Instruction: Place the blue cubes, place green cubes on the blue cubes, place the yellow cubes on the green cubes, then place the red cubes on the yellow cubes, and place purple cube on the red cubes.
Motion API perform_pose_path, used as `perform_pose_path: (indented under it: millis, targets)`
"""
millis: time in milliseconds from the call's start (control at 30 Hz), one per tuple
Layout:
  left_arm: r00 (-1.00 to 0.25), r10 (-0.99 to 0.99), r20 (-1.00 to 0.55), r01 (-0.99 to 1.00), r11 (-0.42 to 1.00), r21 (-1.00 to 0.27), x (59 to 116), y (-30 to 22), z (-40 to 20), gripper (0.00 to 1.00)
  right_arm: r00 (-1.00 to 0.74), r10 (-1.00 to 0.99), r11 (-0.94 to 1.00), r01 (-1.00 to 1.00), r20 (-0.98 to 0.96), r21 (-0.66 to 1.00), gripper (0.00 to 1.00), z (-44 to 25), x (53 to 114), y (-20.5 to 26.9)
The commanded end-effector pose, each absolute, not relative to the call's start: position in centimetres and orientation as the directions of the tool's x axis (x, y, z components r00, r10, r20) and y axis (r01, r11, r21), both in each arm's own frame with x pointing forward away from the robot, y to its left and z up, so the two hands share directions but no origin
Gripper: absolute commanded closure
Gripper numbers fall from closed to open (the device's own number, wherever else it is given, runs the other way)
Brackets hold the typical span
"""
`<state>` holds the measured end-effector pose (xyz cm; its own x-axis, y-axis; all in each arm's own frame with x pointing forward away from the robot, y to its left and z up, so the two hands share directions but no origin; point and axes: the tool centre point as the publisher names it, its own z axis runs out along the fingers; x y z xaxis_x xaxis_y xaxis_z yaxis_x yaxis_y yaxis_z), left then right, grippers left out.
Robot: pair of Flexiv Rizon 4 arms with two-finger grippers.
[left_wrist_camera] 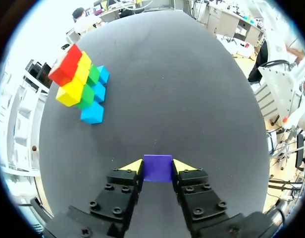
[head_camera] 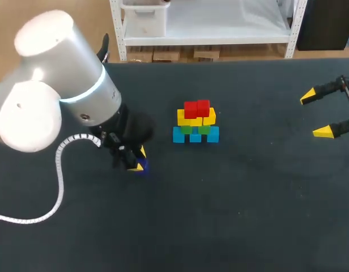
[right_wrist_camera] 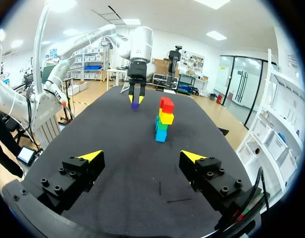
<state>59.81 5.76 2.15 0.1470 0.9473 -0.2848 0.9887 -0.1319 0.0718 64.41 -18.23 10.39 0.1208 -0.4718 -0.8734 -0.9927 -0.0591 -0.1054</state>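
A stack stands mid-table: blue cubes point(head_camera: 195, 135) at the bottom, then green cubes point(head_camera: 195, 129), yellow cubes point(head_camera: 196, 118), and red cubes point(head_camera: 197, 107) on top. To its left, my left gripper point(head_camera: 137, 159) points down at the table. Its yellow tips press both sides of the purple cube point(left_wrist_camera: 158, 167), which is held a little above the dark surface. The purple cube point(head_camera: 141, 167) peeks out beside the tips in the head view. In the right wrist view the stack point(right_wrist_camera: 163, 119) is far ahead of my right gripper point(right_wrist_camera: 142, 155). That right gripper point(head_camera: 316, 114) hangs open at the right edge, holding nothing.
The black table point(head_camera: 237, 215) is bare around the stack. A white coiled cable point(head_camera: 60, 170) trails from my left arm over the table's left part.
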Motion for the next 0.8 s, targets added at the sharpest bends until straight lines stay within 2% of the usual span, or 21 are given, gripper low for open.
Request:
perform_pose_path:
  millis: [33,167,367,800]
  targets:
    - [0.156,0.954,-0.256,0.988,-0.146,0.058,60.0,6.8,5.1,1.00,0.122,-0.470,-0.060,-0.993,-0.874,-0.106,0.00,10.3,64.5,-18.2]
    - [0.082,0.953,-0.292,0.997,-0.078,0.025,61.3,7.6,7.7,1.00,0.122,-0.470,-0.060,-0.993,-0.874,-0.106,0.00,10.3,64.5,-18.2]
    - [0.030,0.945,-0.325,0.998,-0.009,0.066,63.5,7.9,11.3,1.00,0.122,-0.470,-0.060,-0.993,-0.874,-0.106,0.00,10.3,64.5,-18.2]
    - [0.092,0.947,-0.309,0.992,-0.059,0.113,65.8,4.2,16.3,1.00,0.122,-0.470,-0.060,-0.993,-0.874,-0.106,0.00,10.3,64.5,-18.2]
